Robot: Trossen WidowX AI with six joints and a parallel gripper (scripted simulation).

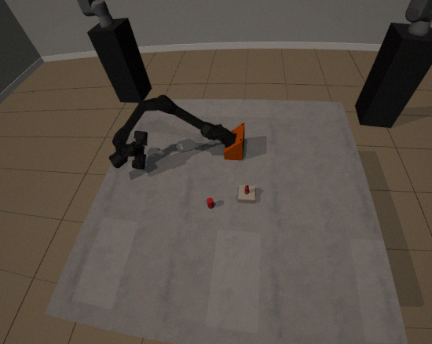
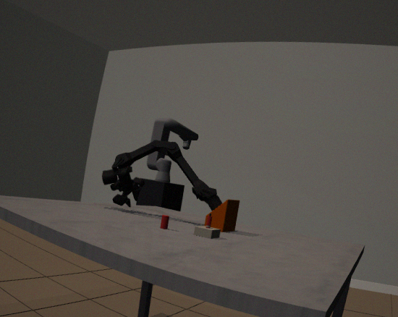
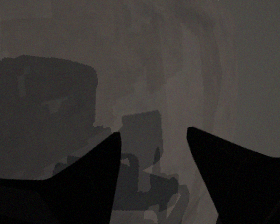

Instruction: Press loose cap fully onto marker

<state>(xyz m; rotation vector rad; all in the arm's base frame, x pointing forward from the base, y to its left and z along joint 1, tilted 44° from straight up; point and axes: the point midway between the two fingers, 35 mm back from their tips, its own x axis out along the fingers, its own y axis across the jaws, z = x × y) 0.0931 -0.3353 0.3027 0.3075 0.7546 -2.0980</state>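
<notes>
The red cap (image 1: 210,203) (image 2: 164,221) stands upright and loose on the table (image 1: 175,251) (image 2: 132,237). The pale holder block (image 1: 242,196) (image 2: 205,231) is to its right in the top and exterior views, with the thin red marker (image 1: 247,190) (image 2: 208,221) upright in it. My gripper (image 1: 140,150) (image 2: 132,203) (image 3: 154,135) is partly open and empty. It hangs above the table at the far left, well away from cap and marker. The wrist view shows only the table top and shadows past the fingers, with no cap or marker.
The orange base mount (image 1: 234,149) (image 2: 230,216) of my arm stands behind the holder block. Black pedestals (image 1: 120,59) (image 1: 400,75) with grey arms stand beyond the table's far edge, one at the left and one at the right.
</notes>
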